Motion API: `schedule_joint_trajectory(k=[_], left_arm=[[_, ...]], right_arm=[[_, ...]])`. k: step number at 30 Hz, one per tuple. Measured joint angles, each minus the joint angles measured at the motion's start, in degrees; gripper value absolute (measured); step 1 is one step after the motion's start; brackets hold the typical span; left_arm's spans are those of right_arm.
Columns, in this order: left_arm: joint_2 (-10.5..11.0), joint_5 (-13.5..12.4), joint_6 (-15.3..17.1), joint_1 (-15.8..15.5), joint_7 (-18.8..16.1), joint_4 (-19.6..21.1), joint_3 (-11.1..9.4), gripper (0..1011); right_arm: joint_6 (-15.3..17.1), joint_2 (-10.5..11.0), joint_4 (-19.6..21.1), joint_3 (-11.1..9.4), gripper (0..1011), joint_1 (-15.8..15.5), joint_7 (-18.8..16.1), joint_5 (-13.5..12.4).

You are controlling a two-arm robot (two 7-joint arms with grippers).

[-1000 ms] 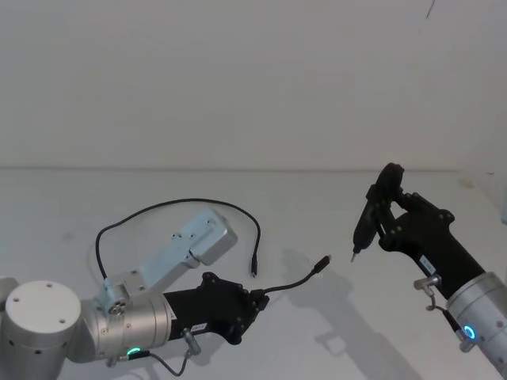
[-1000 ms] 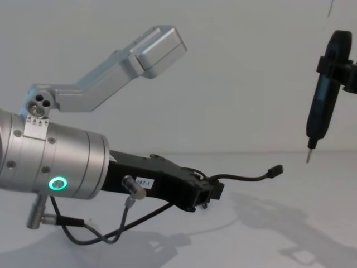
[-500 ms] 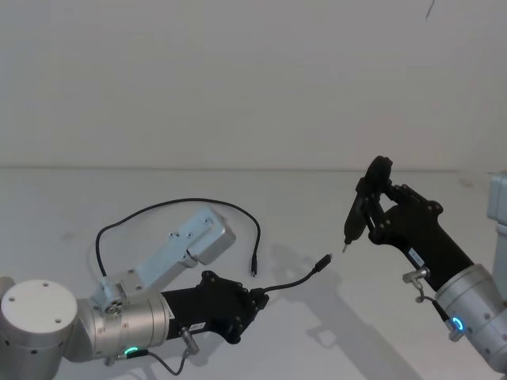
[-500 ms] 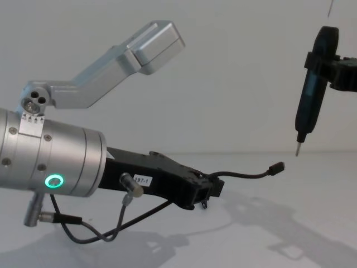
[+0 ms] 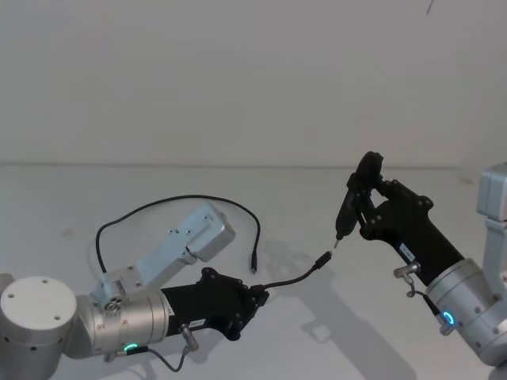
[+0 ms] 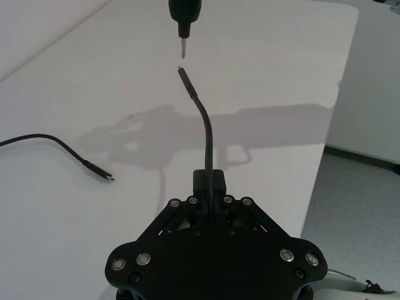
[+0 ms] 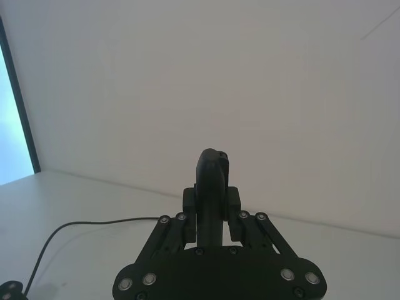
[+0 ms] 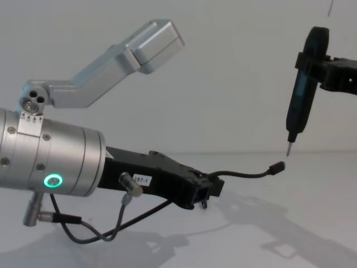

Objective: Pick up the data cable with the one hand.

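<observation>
Nearest to me, the left gripper (image 5: 257, 299) is closed tight on one end of the data cable (image 5: 295, 279), which arcs up and forward off the white table (image 5: 333, 348) so that its free plug (image 8: 275, 167) hangs in the air. The rest of the cable loops back over the table behind the arm, its other plug (image 5: 253, 270) lying flat. To do this well, I'd say the left arm should keep the pinch firm and lift slowly, since so thin a cord could slip or whip. Farther off, the right gripper (image 5: 366, 214) is clamped on a black pen-shaped tool (image 8: 299, 103), whose metal tip (image 6: 182, 52) hovers just above the raised plug, apart from it.
</observation>
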State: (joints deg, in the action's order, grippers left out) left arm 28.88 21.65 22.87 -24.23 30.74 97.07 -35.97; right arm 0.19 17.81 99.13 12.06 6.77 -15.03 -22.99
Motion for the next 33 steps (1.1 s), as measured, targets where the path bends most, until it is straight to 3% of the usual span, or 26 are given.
schedule_joint_trajectory(k=[33], left_arm=[[0.07,-0.01,-0.07,0.00,0.05,0.05,0.00,41]], right_arm=[[0.95,-0.79,-2.08,0.42,279,1.30,0.08,0.89]])
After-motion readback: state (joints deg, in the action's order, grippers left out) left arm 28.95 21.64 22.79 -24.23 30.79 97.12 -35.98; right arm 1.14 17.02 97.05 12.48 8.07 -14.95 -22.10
